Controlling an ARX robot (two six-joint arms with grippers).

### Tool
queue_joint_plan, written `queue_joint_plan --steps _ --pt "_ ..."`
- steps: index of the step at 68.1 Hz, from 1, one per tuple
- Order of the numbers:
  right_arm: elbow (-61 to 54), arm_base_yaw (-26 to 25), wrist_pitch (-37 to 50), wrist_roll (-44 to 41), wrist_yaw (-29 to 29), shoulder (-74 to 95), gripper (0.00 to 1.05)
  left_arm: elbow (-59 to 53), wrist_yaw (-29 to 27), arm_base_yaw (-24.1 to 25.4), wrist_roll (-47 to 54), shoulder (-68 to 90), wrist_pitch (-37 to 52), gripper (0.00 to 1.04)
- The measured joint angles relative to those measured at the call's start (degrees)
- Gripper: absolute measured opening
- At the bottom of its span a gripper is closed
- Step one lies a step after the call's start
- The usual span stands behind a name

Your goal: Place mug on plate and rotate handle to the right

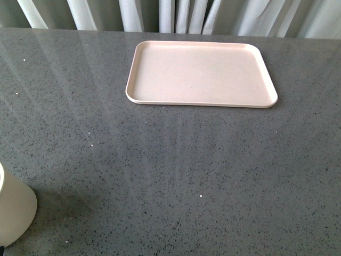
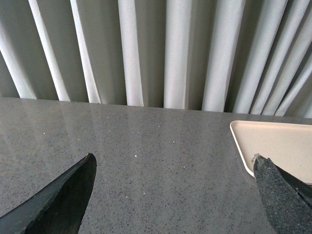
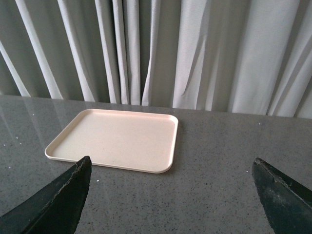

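**Plate bare, mug at the frame's edge, both grippers wide**

On my front view the plate (image 1: 201, 73) lies flat toward 12 o'clock on the grey speckled table (image 1: 176, 170), close to the pale curtains (image 1: 176, 13) behind it. Its floor is bare.

The mug (image 1: 15, 210) sits at about 8 o'clock, well apart from the plate and on the table itself. The frame's edge cuts it off, so I see only a cream side wall. I cannot make out its handle, its opening or any marking on it.

The left gripper (image 2: 174, 163) stands wide open with only tabletop between its dark fingers. One corner of the plate shows beside one fingertip.

The right gripper (image 3: 170, 163) is spread just as wide and grips nothing. The whole plate lies beyond it, toward the curtains.

Only the finger ends show in either wrist view.
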Motion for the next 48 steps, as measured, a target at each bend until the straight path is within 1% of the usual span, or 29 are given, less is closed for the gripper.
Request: queue_joint_plan --steps 37,38,39,40,41,42,43,44,45,47,48 --pt "0.0 0.0 0.0 0.0 0.0 0.0 0.96 0.1 0.4 0.0 0.0 0.1 -0.1 0.95" --pt "0.0 0.0 0.0 0.0 0.0 0.0 0.96 0.3 1.5 0.3 0.2 0.7 -0.9 0.95" --pt "0.0 0.0 0.0 0.0 0.0 0.0 0.96 1.6 5.2 1.4 0.7 2.0 -4.2 0.95" --pt "0.0 0.0 0.0 0.0 0.0 0.0 0.96 2.5 7.6 2.0 0.8 2.9 -6.6 0.95" --pt "0.0 0.0 0.0 0.0 0.0 0.0 0.96 4.5 11.5 3.2 1.2 5.6 -11.1 0.95" --pt "0.0 0.0 0.0 0.0 0.0 0.0 0.96 5.6 13.4 3.7 1.3 7.2 -13.1 0.95" --pt "0.0 0.0 0.0 0.0 0.0 0.0 0.96 7.7 16.8 4.4 1.7 10.9 -16.7 0.95" --pt "0.0 0.0 0.0 0.0 -0.2 0.0 0.96 8.7 18.3 4.8 1.8 12.7 -18.2 0.95" --pt "0.0 0.0 0.0 0.0 -0.2 0.0 0.96 10.4 21.0 5.1 1.9 16.2 -20.4 0.95" --pt "0.0 0.0 0.0 0.0 -0.2 0.0 0.96 12.2 23.5 5.5 2.3 21.0 -21.0 0.95" --pt "0.0 0.0 0.0 0.0 -0.1 0.0 0.96 12.7 23.9 5.6 2.4 22.4 -20.8 0.95"
